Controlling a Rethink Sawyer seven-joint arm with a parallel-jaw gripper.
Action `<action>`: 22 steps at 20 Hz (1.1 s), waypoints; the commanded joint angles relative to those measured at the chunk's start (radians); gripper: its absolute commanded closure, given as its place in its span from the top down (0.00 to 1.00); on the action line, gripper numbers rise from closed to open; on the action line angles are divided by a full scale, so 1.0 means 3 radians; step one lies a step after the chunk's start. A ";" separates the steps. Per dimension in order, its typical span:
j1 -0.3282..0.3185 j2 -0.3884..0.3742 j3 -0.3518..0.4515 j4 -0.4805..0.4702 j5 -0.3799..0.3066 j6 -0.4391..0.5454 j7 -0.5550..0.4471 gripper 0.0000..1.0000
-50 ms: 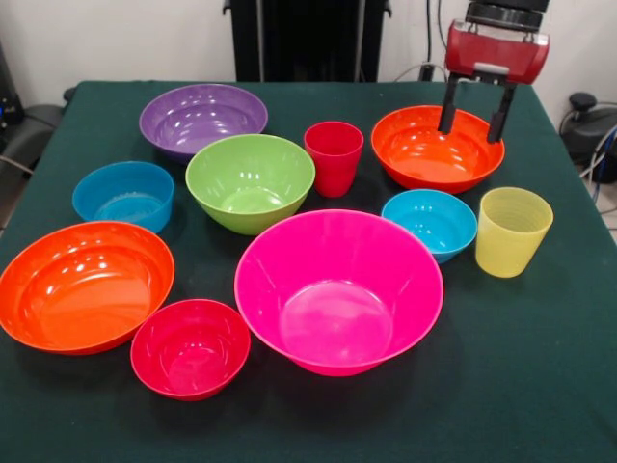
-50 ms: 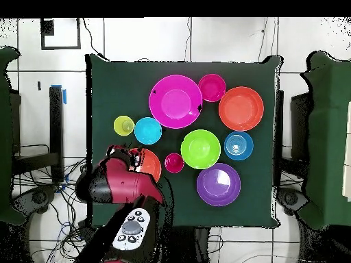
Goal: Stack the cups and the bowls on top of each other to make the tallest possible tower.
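Far from me sat the small red-pink bowl (image 1: 190, 347), just beside the big pink bowl (image 1: 338, 291), round which every other bowl and both cups stood apart and unstacked, so no tower was begun, while the gripper (image 1: 475, 116) hung empty, fingers spread, over the near orange bowl (image 1: 424, 154).
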 commanded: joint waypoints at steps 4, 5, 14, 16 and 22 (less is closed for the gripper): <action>-0.0101 0.0263 0.0288 -0.0409 0.0108 -0.0036 0.0488 1.00; -0.0107 0.0276 0.0289 -0.0437 0.0109 -0.0021 0.0481 1.00; -0.0115 0.0358 0.0261 -0.0644 0.0126 0.0156 0.0437 1.00; -0.0117 0.0375 0.0263 -0.0659 0.0113 0.0155 0.0433 1.00; -0.0135 0.0452 0.0283 -0.0694 0.0071 0.0077 0.0443 1.00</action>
